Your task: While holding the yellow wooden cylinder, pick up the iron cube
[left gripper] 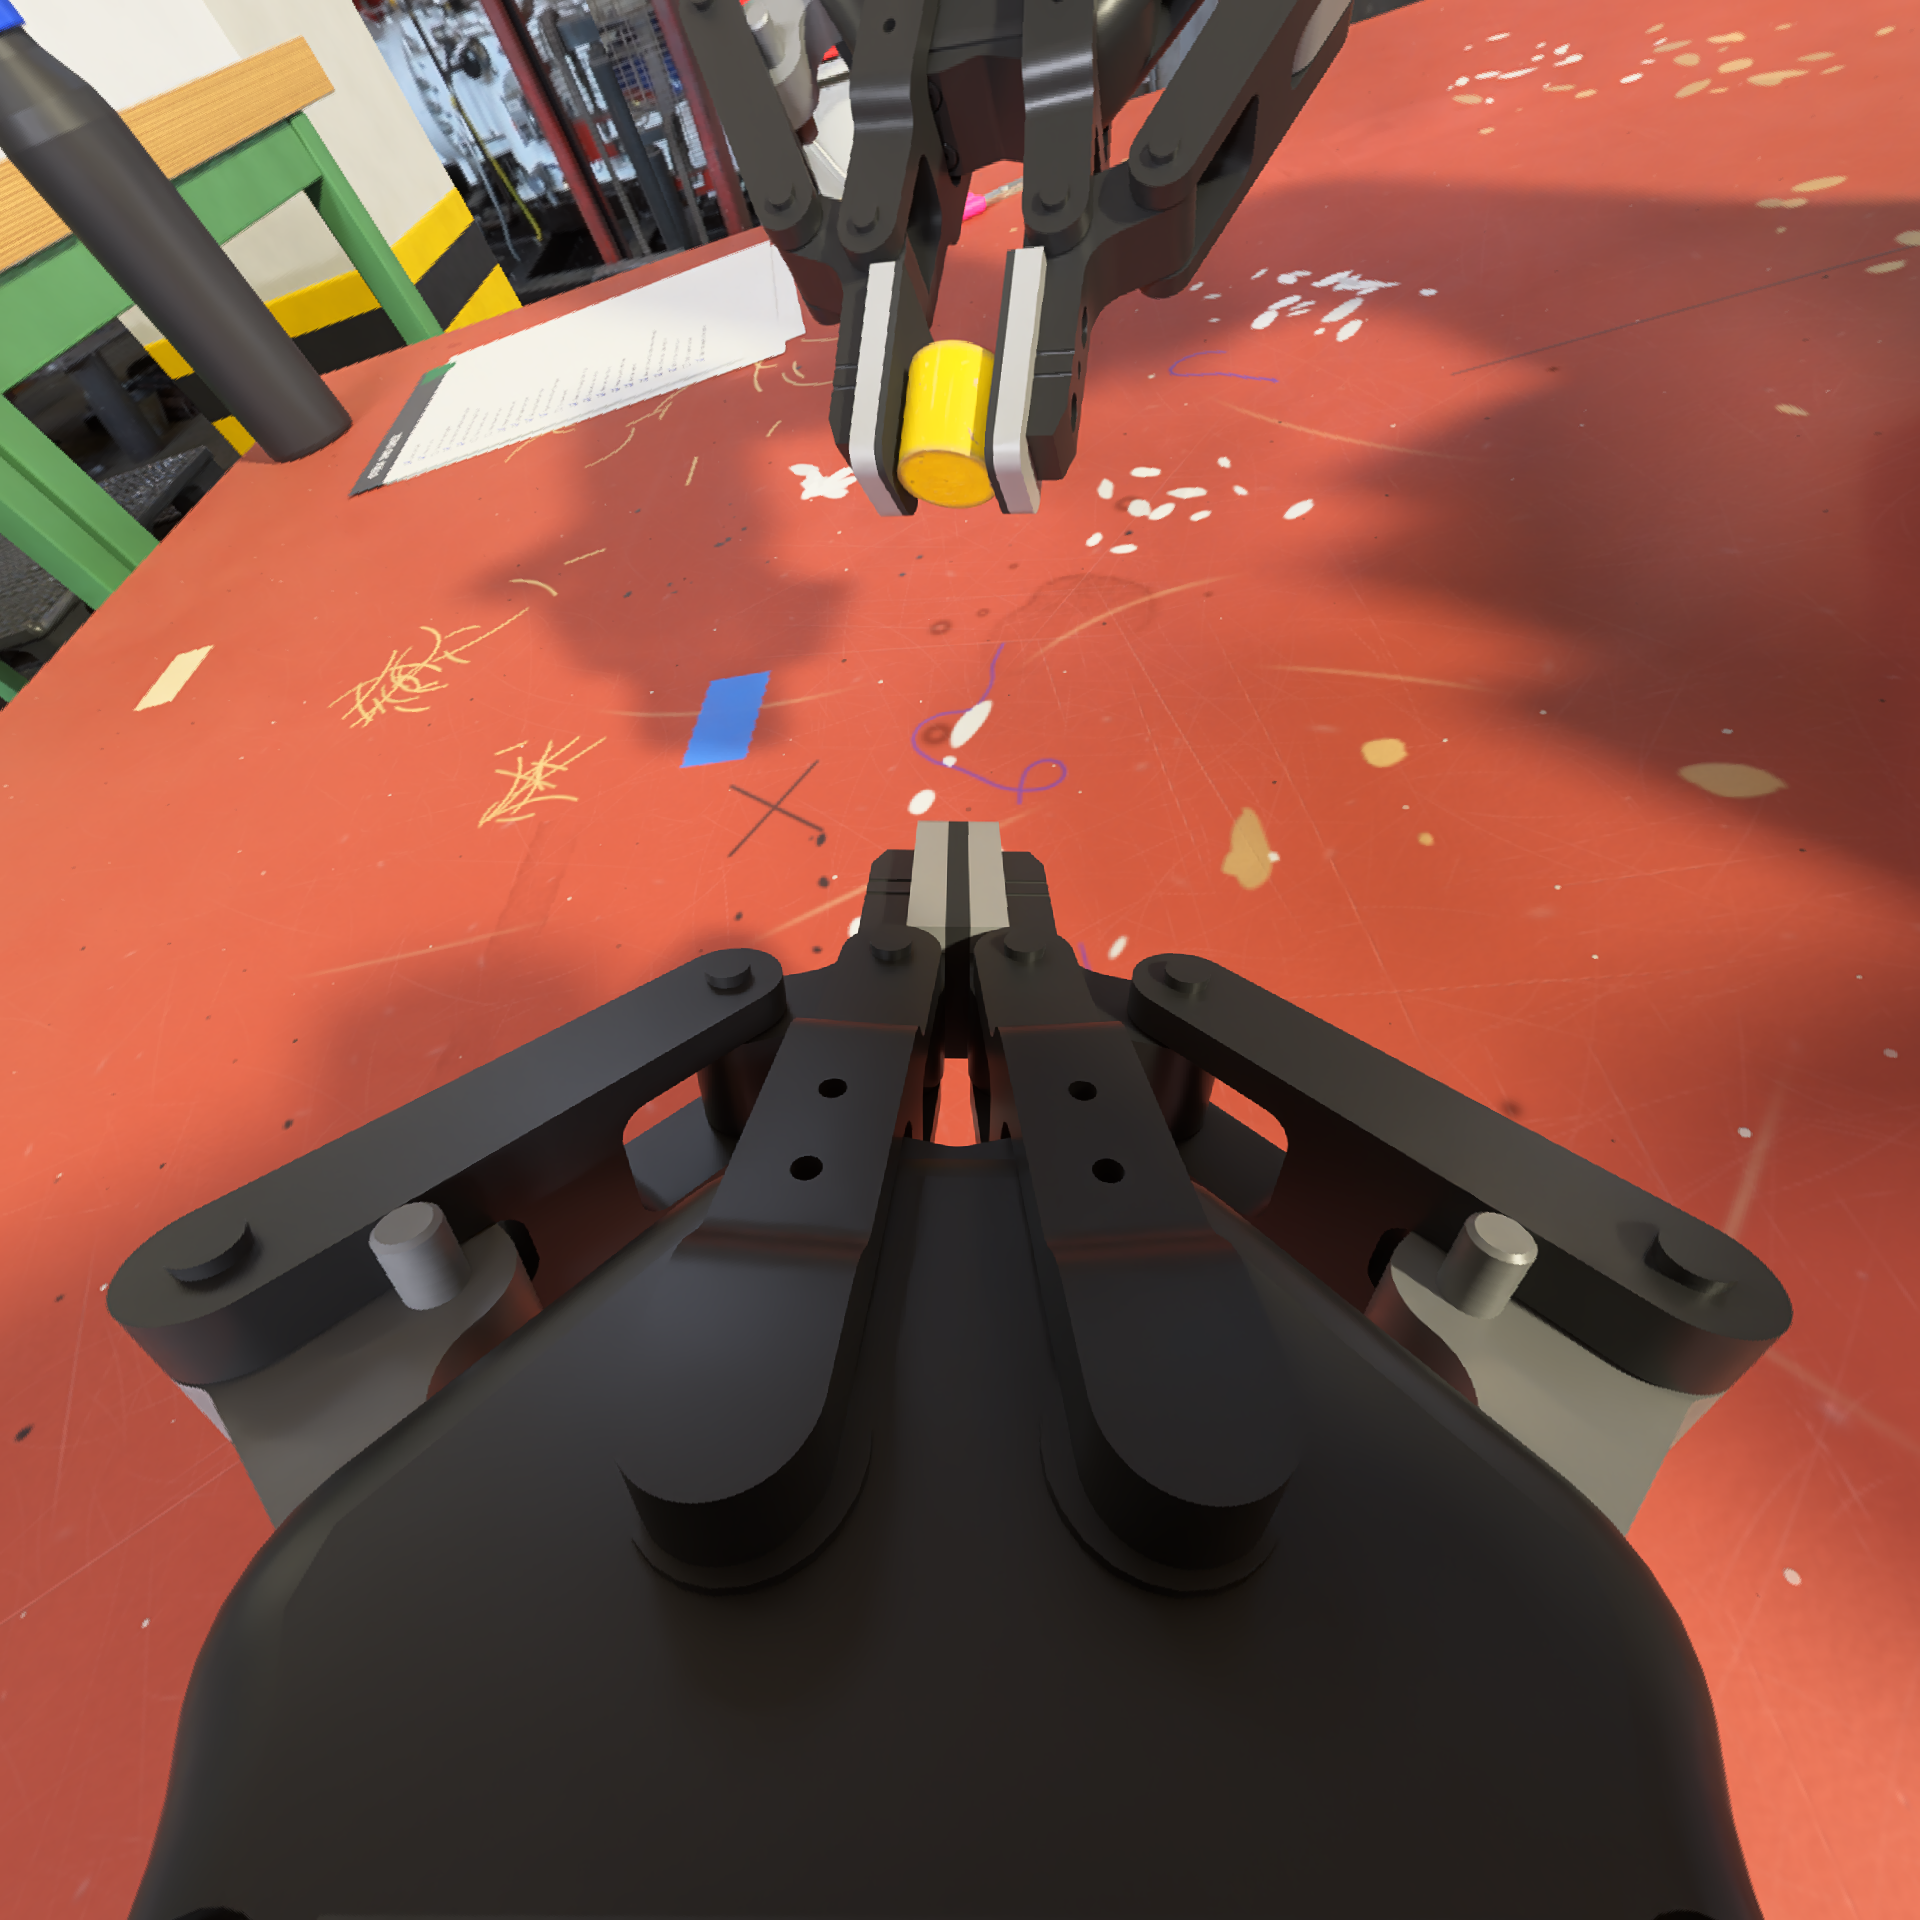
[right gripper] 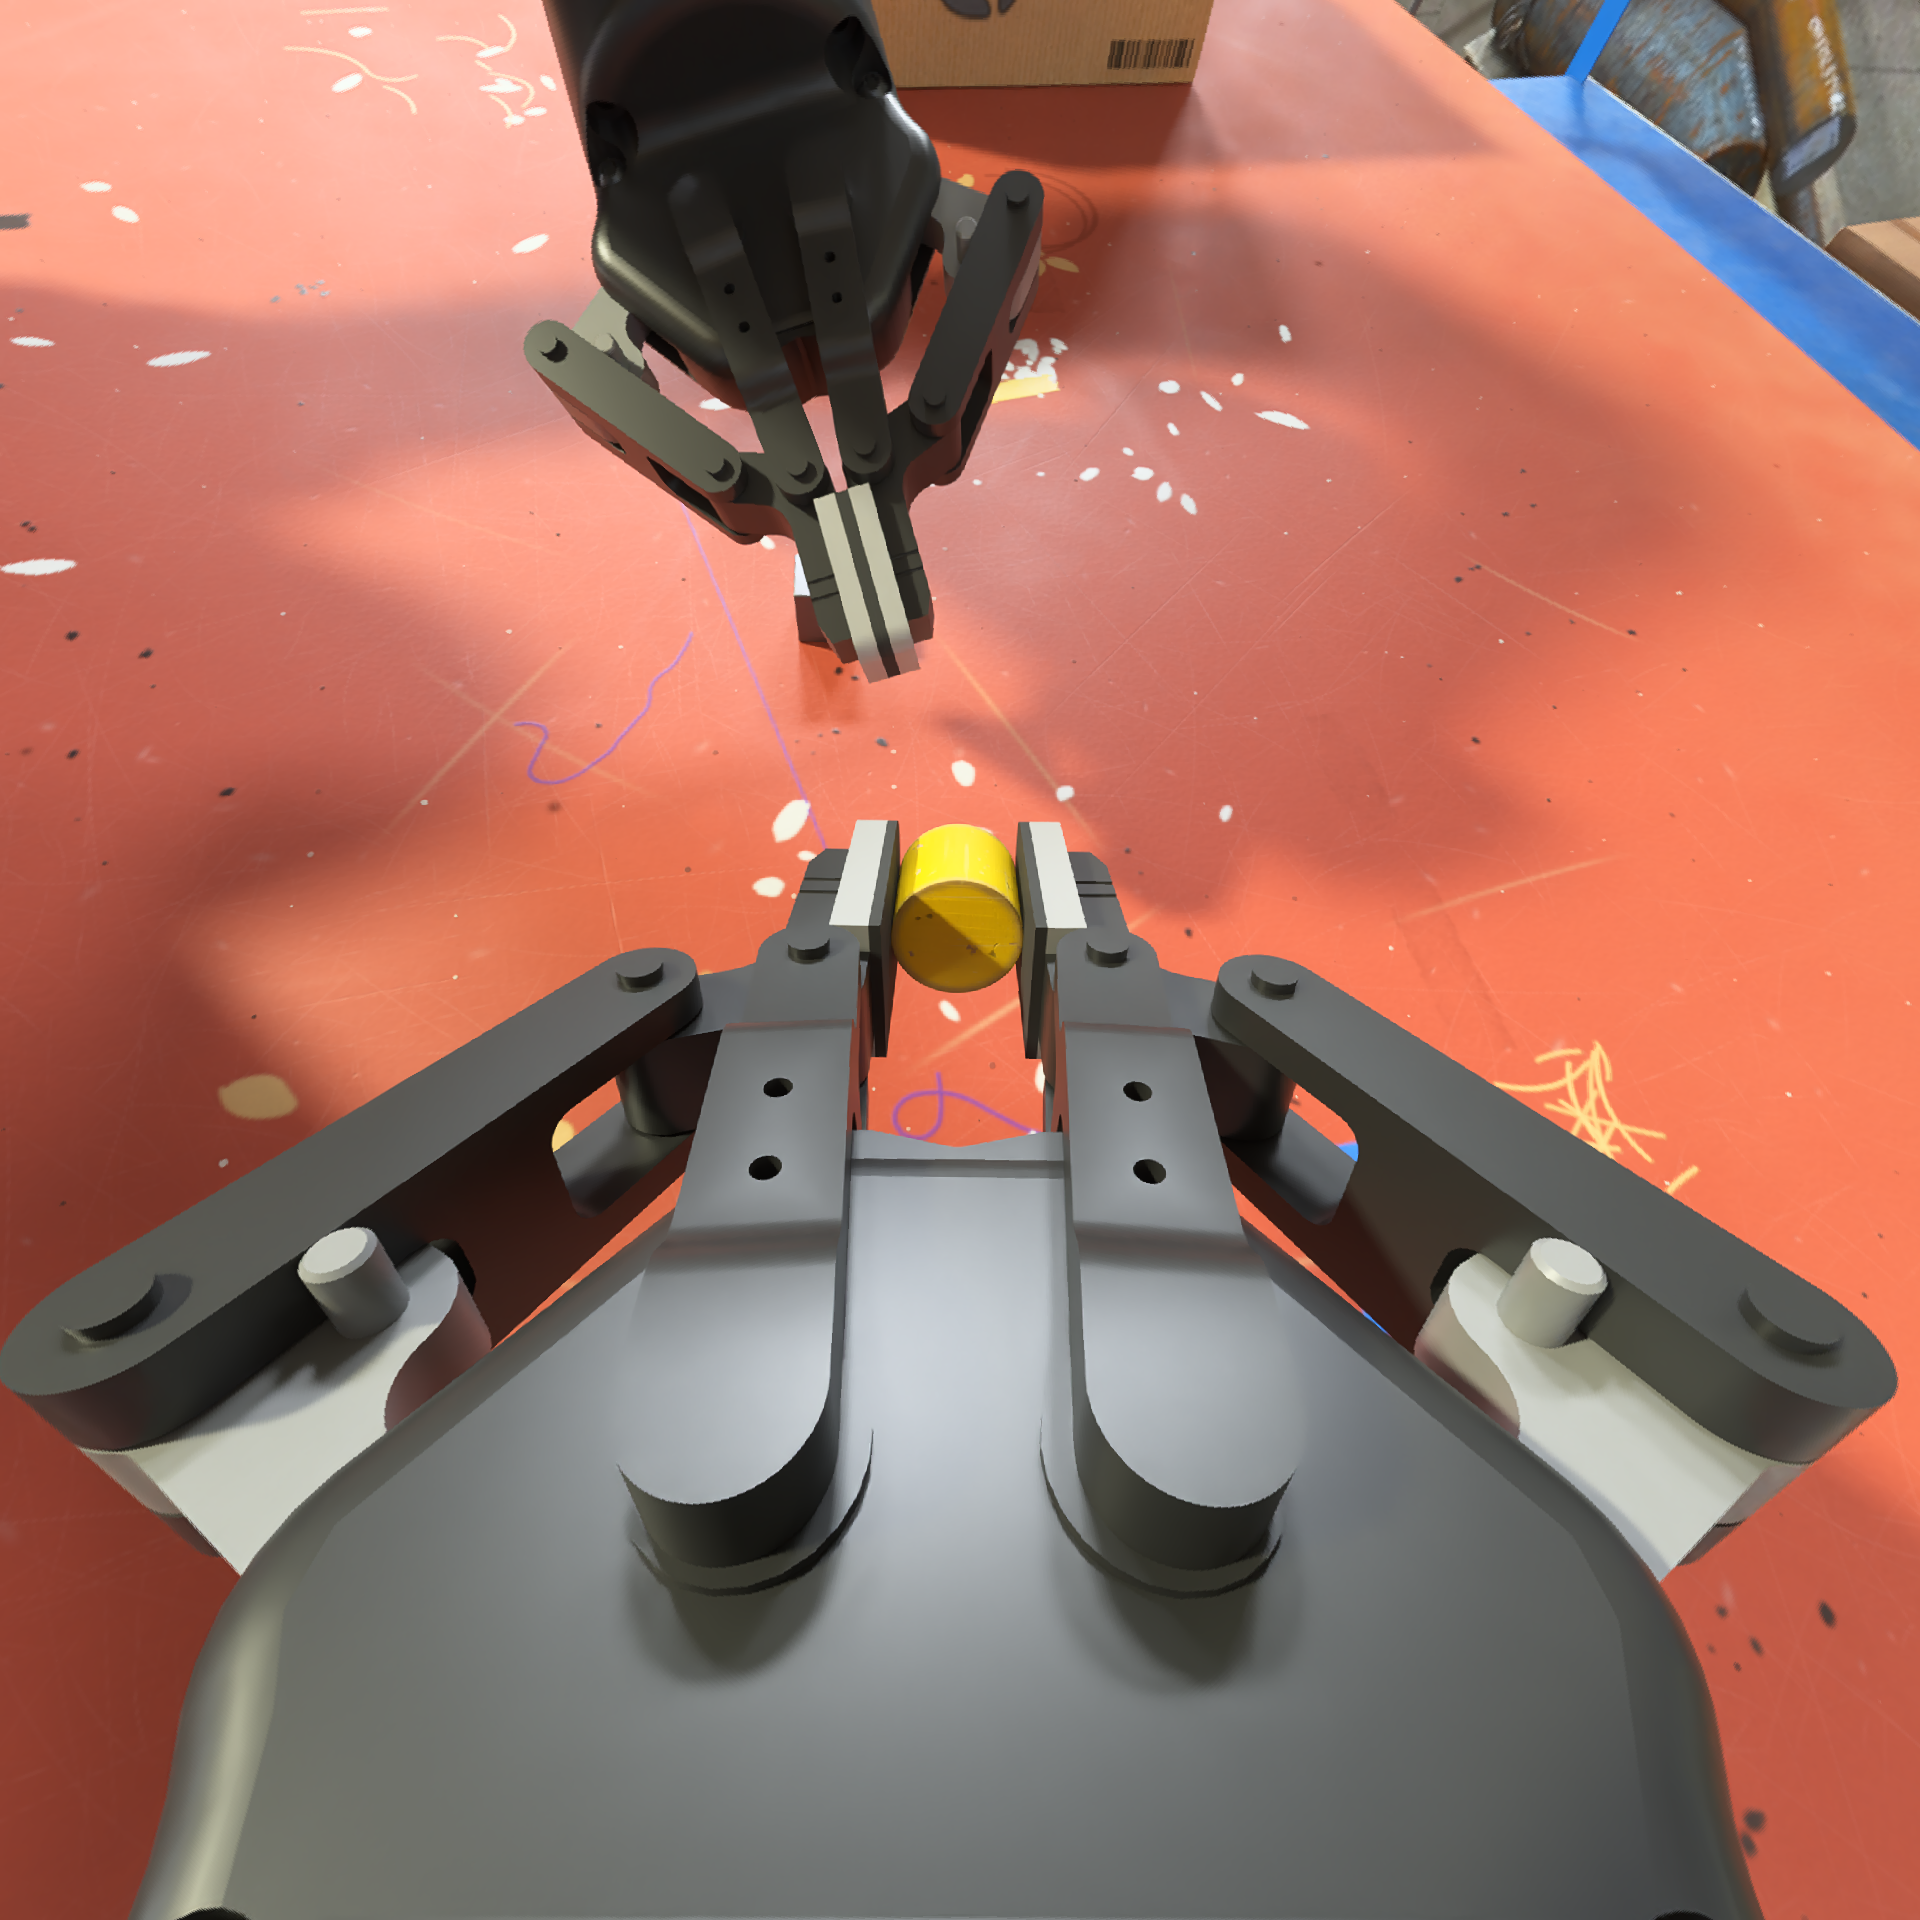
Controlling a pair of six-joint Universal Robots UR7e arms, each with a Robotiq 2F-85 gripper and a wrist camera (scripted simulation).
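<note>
My right gripper (right gripper: 956, 831) is shut on the yellow wooden cylinder (right gripper: 956, 914) and holds it sideways above the red table; both also show in the left wrist view, the gripper (left gripper: 951, 504) and the cylinder (left gripper: 943, 436). My left gripper (left gripper: 957, 831) is shut with its pads together and nothing between them, low over the table. It faces the right gripper and shows in the right wrist view (right gripper: 891, 660). A small grey block (right gripper: 802, 587), perhaps the iron cube, peeks out right behind the left fingertips; most of it is hidden.
A sheet of paper (left gripper: 603, 374) lies at the far left of the table, next to a dark post (left gripper: 156, 260) and a green bench (left gripper: 353, 229). A blue tape patch (left gripper: 727, 719) is on the table. A cardboard box (right gripper: 1039, 42) and the blue table edge (right gripper: 1714, 229) lie behind the left arm.
</note>
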